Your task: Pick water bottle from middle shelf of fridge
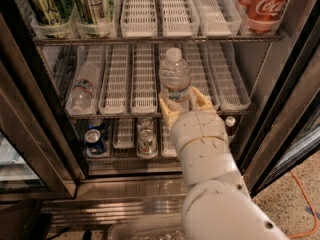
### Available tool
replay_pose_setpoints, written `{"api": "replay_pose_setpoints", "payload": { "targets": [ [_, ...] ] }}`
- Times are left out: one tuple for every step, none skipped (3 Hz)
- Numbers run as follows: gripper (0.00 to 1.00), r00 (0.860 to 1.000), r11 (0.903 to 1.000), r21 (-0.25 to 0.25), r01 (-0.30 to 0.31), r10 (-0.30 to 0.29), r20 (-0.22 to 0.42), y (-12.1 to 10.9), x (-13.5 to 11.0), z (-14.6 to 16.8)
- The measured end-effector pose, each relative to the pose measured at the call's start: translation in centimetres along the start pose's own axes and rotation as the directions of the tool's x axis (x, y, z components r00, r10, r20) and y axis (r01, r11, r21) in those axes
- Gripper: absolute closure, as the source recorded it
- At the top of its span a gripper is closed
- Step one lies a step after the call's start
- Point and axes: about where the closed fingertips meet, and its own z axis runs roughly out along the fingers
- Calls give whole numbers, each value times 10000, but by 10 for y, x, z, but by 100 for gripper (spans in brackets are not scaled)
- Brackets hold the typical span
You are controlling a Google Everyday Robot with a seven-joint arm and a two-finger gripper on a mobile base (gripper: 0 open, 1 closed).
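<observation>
My gripper (184, 104) is at the front edge of the middle shelf (145, 115) of the fridge (45, 134). Its tan fingers (168, 112) are shut on the lower body of a water bottle (175, 78). The bottle is clear and ribbed, has a white cap and stands upright over the fourth lane tray. My white arm reaches up from the bottom right and hides the tray fronts below the bottle. A second water bottle (82, 90) lies on its side in the leftmost lane tray.
The top shelf holds green cans (92, 4) at the left and red Coca-Cola cans (265, 4) at the right. The bottom shelf holds cans (146, 139) and a small dark bottle (230, 125). The open door frame (280, 114) stands at the right.
</observation>
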Motion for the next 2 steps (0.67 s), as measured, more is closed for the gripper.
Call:
{"api": "replay_pose_setpoints", "payload": {
  "targets": [
    [100,10000,9999,133,62,-62,31,-16,-2,-7],
    [100,9992,9951,-968,-209,239,307,-2,-11,-3]
  ]
}}
